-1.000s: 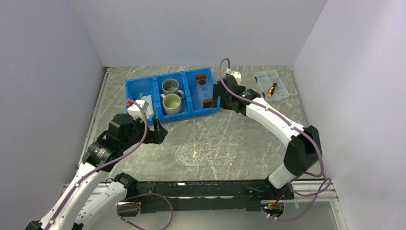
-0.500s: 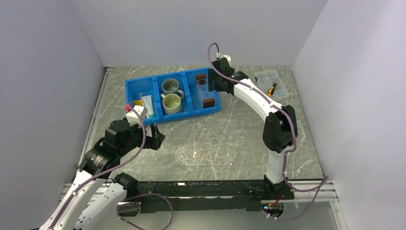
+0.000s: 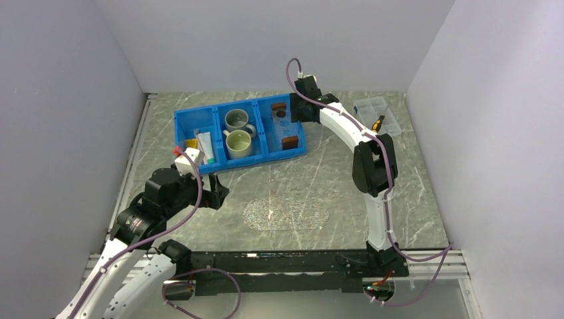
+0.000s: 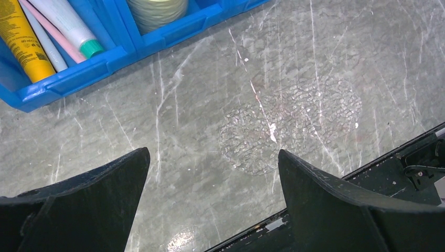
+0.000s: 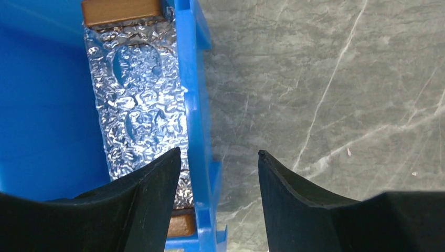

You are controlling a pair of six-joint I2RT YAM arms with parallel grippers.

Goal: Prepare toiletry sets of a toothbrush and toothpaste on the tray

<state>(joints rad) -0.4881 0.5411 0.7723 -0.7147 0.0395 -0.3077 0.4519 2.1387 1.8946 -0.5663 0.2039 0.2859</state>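
Yellow tube [image 4: 18, 42] near toothpaste [image 4: 63, 21], print illegible

The tray [image 5: 137, 100] is narrow and of clear plastic. Its crinkled bottom shines silvery, and it has a brown block at each end. It lies flat in an end compartment of the blue bin [image 5: 191, 79], lengthwise against the wall. Its near end is directly below the right gripper [image 5: 218, 170], which straddles that wall.

The toothpaste [image 4: 65, 21], a white tube with a teal cap, lies flat in the bin, ahead and to the left of the left gripper [image 4: 212, 155]. It is well apart from the gripper, cap end nearest. The toothbrush [image 4: 47, 46], a slim pale stick, lies alongside the tube, farther left.
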